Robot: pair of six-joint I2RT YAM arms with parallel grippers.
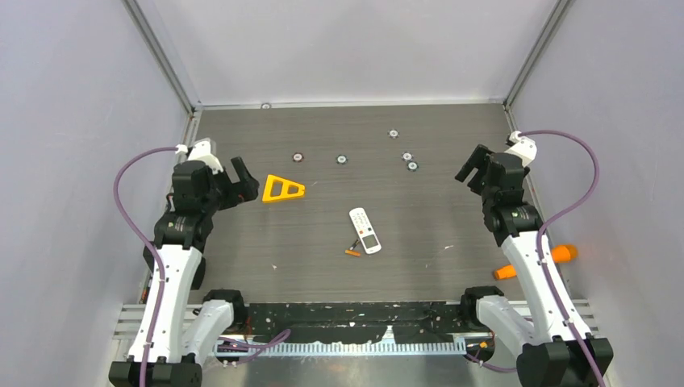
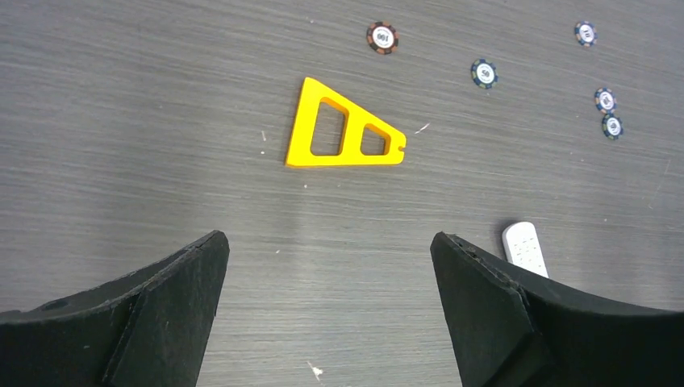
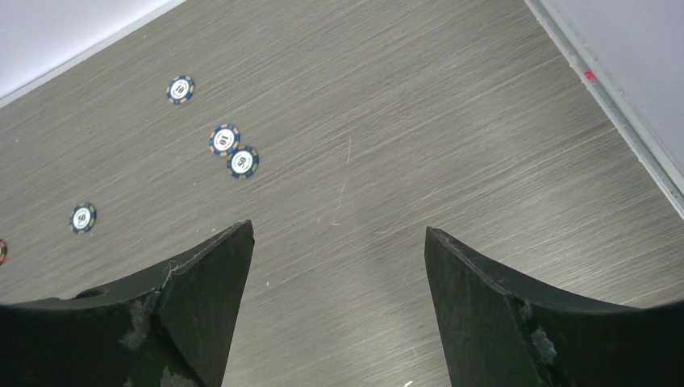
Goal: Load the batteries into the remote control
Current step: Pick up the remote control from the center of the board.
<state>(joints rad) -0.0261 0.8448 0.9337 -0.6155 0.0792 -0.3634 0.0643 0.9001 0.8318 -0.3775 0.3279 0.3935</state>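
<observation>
Round poker chips [image 2: 484,73] on my grey bench [image 1: 435,218] carry printed numbers: one reads 100, another 50. My left end effector [image 2: 327,242] hovers near the flat yellow plastic triangle [image 2: 343,129], fingers wide apart, empty. My right end effector [image 3: 339,234] is raised at the right side, also apart and empty. The slim white plastic remote control [image 1: 364,230] lies mid-bench, screen up; two tiny batteries [image 1: 352,248], one orange, one dark, lie just beside its near end.

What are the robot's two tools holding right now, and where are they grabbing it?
Nothing. The left tool and the right tool are both open and empty. The slim white plastic remote control lies untouched on the grey table.
</observation>
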